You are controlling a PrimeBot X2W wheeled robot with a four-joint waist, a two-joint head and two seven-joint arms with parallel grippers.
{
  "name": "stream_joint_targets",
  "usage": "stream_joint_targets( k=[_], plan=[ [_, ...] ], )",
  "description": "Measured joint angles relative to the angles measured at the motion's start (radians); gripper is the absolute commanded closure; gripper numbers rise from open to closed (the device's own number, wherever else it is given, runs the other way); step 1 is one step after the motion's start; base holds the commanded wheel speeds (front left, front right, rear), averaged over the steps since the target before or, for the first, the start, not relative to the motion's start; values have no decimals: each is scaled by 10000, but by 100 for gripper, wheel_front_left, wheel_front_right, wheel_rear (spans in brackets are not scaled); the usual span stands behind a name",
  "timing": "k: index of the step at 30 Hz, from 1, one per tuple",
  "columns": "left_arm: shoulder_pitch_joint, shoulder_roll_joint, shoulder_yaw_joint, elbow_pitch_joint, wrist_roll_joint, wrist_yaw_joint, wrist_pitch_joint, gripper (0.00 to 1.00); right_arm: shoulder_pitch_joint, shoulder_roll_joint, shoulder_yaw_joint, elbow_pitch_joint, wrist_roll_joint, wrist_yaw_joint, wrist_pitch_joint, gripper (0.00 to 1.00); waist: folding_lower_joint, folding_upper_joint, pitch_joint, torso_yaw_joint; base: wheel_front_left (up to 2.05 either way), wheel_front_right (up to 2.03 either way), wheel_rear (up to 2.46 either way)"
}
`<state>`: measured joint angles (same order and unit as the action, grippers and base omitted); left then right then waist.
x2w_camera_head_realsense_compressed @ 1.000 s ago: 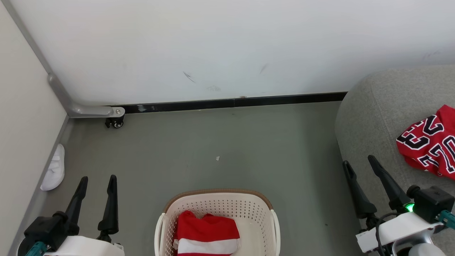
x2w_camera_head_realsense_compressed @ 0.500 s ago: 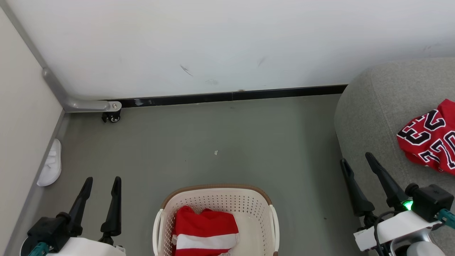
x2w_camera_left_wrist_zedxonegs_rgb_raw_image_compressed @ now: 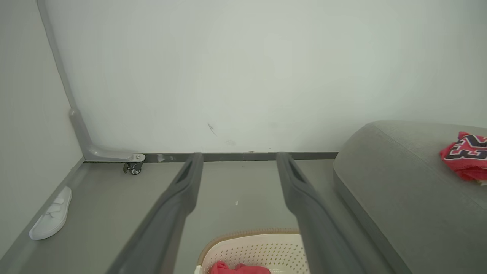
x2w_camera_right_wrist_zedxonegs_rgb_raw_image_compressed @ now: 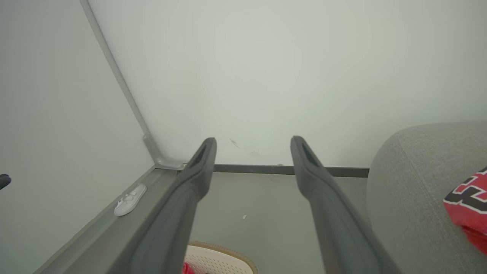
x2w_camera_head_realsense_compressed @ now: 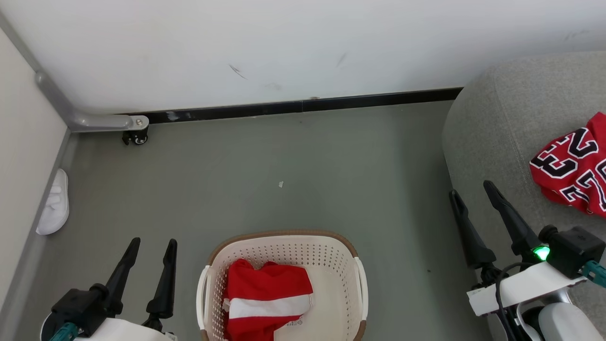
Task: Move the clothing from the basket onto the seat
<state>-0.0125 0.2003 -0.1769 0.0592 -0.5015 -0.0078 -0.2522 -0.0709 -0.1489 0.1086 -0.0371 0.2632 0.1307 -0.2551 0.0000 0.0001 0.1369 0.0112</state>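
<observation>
Task roughly half done. Jersey [x2w_camera_head_realsense_compressed: 575, 166] lies on the seat [x2w_camera_head_realsense_compressed: 502, 142], far right. Red shorts [x2w_camera_head_realsense_compressed: 267, 296] lie crumpled in the basket [x2w_camera_head_realsense_compressed: 284, 235], near centre on the floor, not yet moved. Left end effector [x2w_camera_head_realsense_compressed: 154, 241] and right end effector [x2w_camera_head_realsense_compressed: 470, 188] are both spread wide and empty, either side of the basket.

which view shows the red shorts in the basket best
The head view: it looks down into the basket, so the red shorts show nearly whole, white stripe included. The left wrist view catches their top edge at its bottom edge; the right wrist view, a red sliver by the rim.
</observation>
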Motion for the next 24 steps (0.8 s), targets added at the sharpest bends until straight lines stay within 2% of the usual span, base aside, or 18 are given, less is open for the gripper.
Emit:
stream_joint_targets(
  k=[24],
  plan=[
    [-1293, 267, -399, 752, 198, -706, 0, 0, -1235, 77, 69, -159, -96, 0, 0, 0, 0, 0, 1705, -489, 0, 0, 0]
  ],
)
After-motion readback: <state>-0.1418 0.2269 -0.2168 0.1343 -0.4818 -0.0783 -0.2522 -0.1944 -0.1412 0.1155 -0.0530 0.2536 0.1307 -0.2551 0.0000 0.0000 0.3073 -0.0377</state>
